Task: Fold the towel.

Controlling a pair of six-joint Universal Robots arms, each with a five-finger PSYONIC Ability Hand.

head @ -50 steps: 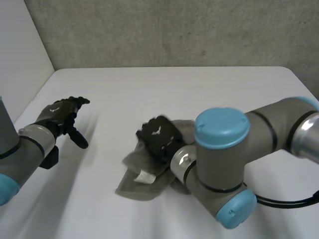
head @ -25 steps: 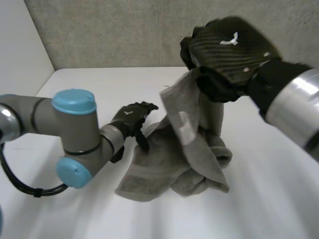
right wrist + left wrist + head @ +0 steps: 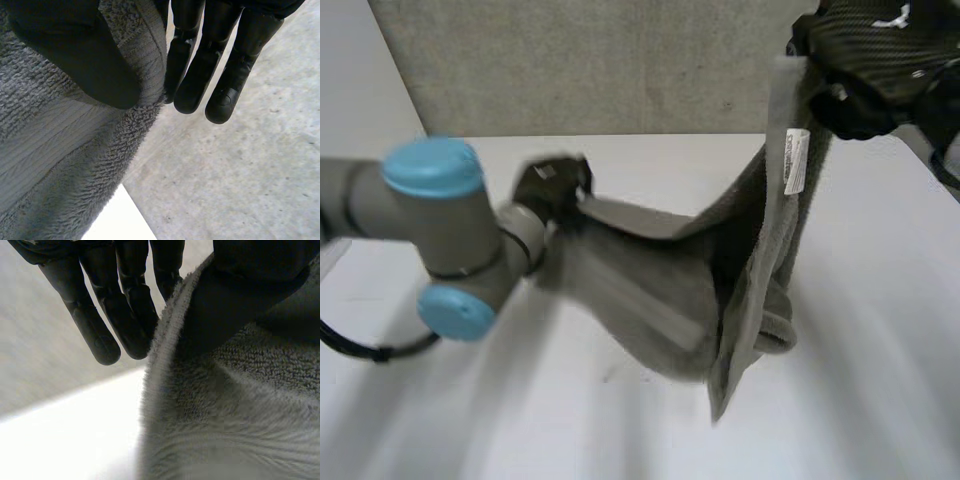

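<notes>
The grey towel (image 3: 670,290) hangs stretched above the white table (image 3: 650,160) between my two hands, its lower part bunched on the table. My right hand (image 3: 880,60) is raised high at the back right and pinches an upper corner with a white label (image 3: 794,160). In the right wrist view the thumb (image 3: 75,55) presses the towel (image 3: 60,150) against straight fingers (image 3: 200,75). My left hand (image 3: 550,185) holds the opposite edge at mid left. In the left wrist view its thumb (image 3: 235,295) pinches the towel's edge (image 3: 165,340) against the fingers (image 3: 125,310).
A grey wall (image 3: 620,60) runs behind the table, and a pale wall (image 3: 360,120) closes off the far left. Bare table lies in front of and to both sides of the towel. My left arm's elbow (image 3: 440,240) reaches across the left part.
My left hand has closed on the towel's edge and pulled it left and up. My right hand has carried its corner higher and further right, drawing the towel out.
</notes>
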